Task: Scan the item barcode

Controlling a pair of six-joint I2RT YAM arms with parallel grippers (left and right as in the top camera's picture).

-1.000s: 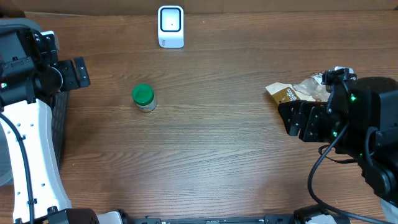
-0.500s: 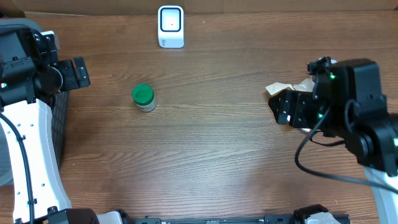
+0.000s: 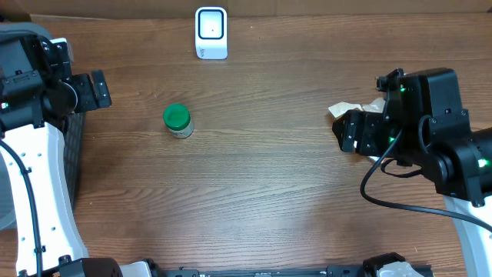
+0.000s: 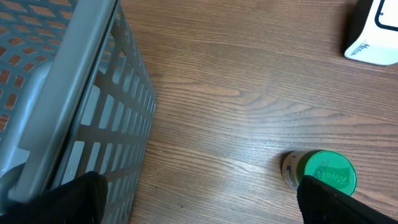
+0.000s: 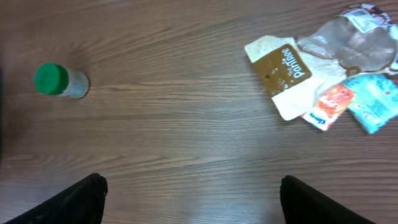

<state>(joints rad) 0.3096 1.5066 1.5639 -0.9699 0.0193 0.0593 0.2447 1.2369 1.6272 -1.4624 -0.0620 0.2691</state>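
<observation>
The wooden worktop (image 3: 261, 192) carries everything, and as I judge it the task is at its very beginning: nothing is lifted and nothing is in front of the scanner. At the left edge is a grey basket (image 4: 74, 93). The left gripper (image 4: 202, 202) hangs just beside it, its jaws spread wide with nothing between them. At the right, the right gripper (image 5: 193, 202) hovers near a small heap of packets (image 5: 348, 56). Its jaws are also spread and hold nothing; the wrist view shows only bare wood between the fingertips. The white scanner (image 3: 211, 32) stands at the far edge, a little left of the middle, well apart from both grippers. The heap lies flat, with a brown and white pouch (image 5: 281, 70) on its left side. A small jar with a green lid (image 3: 177, 121) seems to stand upright left of the middle, touching nothing. I cannot tell which of these is the item meant; the place of the right arm suggests a packet. All steps are left, in my judgement: to grasp one item, carry it to the scanner, and turn its barcode toward it. I see no barcode in any view.
</observation>
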